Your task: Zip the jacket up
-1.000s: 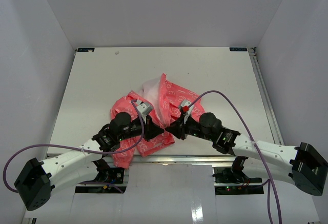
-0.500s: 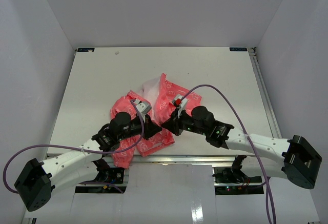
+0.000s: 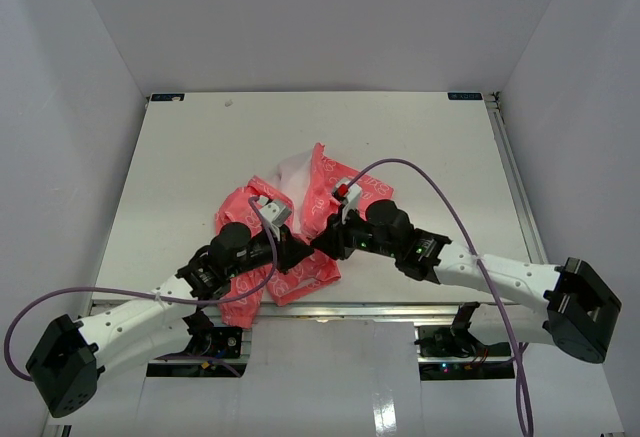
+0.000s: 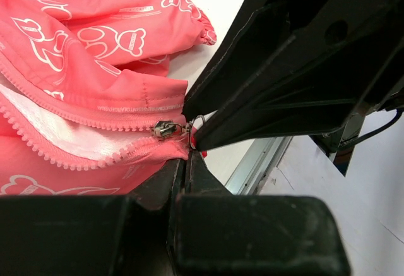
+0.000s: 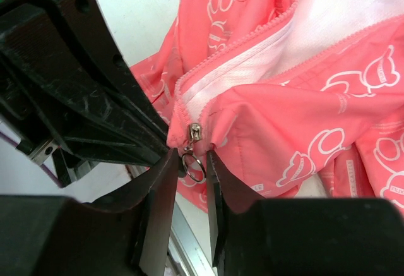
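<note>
Pink jacket (image 3: 250, 215) with white scribble pictures lies in a crumpled heap on the white counter (image 3: 190, 147). Its zip slider (image 4: 165, 128) sits at the near bottom corner of the heap. Most of the pink cloth lies to the left of the slider and beyond it. A bit of white lining (image 3: 293, 169) peeks out on the far side of the slider.

Just left of the slider is the left end effector (image 4: 184, 165). Its two black fingers are pressed together. They pinch the bottom edge of the jacket right below the slider. In the left wrist view, two rows of pink zip teeth (image 4: 82, 119) run off to the left of the slider. The rows are apart, with white lining between them, so the zip is undone.

A small silver ring (image 5: 194, 167) hangs from the slider. Just right of the slider is the right end effector (image 5: 189, 159). Its fingers (image 5: 158, 206) are drawn in close, one on each side of the ring, and they stand slightly apart just under the slider.

From above, the two end effectors meet tip to tip at the slider. A purple cable (image 3: 430, 189) loops over the arm to the right of the slider.
</note>
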`<action>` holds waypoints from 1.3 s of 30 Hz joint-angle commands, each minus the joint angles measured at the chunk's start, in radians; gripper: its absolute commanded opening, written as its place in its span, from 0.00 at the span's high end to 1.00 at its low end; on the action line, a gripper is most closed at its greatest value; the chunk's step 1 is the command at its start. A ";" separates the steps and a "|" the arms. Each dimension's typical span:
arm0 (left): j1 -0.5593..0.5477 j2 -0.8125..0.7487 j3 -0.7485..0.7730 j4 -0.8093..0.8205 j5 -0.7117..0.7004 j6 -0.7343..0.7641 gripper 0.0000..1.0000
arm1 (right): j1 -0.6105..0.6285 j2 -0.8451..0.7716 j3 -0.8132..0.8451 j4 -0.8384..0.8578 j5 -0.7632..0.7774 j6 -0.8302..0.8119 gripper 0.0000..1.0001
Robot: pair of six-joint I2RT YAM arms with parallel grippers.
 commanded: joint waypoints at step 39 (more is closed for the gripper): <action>0.003 -0.010 -0.015 0.083 0.205 -0.085 1.00 | 0.588 -0.241 -0.436 0.576 0.815 -1.475 0.37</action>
